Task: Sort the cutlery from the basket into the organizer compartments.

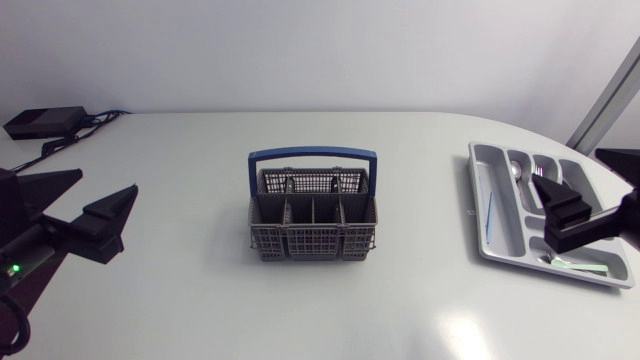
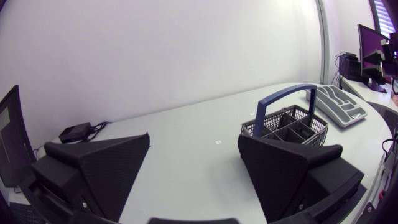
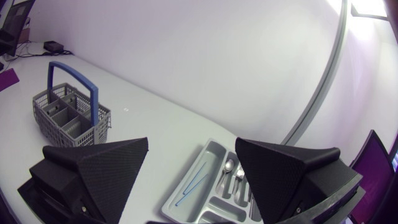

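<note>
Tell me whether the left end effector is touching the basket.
Apart. The head view shows the left end effector open near the table's left side, with bare table between it and the basket.

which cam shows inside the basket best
Head view: it looks down into the cutlery basket and its compartments. Left wrist view hides part behind the left pincer's finger; right wrist view shows it obliquely.

It looks like a robotics lab to me: a wide white table (image 1: 300,310) with a left arm (image 1: 35,250) and right arm (image 1: 628,215) at its sides, a black box (image 1: 42,122) trailing cables (image 1: 92,122), and a basket (image 1: 312,240) and organizer (image 1: 512,215) set out.
</note>
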`<action>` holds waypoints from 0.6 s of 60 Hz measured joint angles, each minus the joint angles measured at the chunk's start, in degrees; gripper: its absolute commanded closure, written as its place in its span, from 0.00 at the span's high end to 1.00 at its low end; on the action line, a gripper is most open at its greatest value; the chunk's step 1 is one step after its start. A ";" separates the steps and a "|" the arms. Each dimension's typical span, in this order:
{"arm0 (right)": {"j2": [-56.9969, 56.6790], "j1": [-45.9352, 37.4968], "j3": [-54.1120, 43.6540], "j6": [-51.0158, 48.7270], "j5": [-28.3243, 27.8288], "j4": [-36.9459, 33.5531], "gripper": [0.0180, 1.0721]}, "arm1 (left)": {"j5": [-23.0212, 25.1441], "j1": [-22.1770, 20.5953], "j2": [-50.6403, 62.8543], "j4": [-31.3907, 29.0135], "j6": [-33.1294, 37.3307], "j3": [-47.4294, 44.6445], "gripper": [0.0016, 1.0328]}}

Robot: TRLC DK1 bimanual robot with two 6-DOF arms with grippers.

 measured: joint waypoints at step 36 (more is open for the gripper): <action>-14.97 0.00 -18.01 13.05 0.94 9.25 0.96 | -2.60 3.13 -18.23 8.07 -7.80 -18.36 0.95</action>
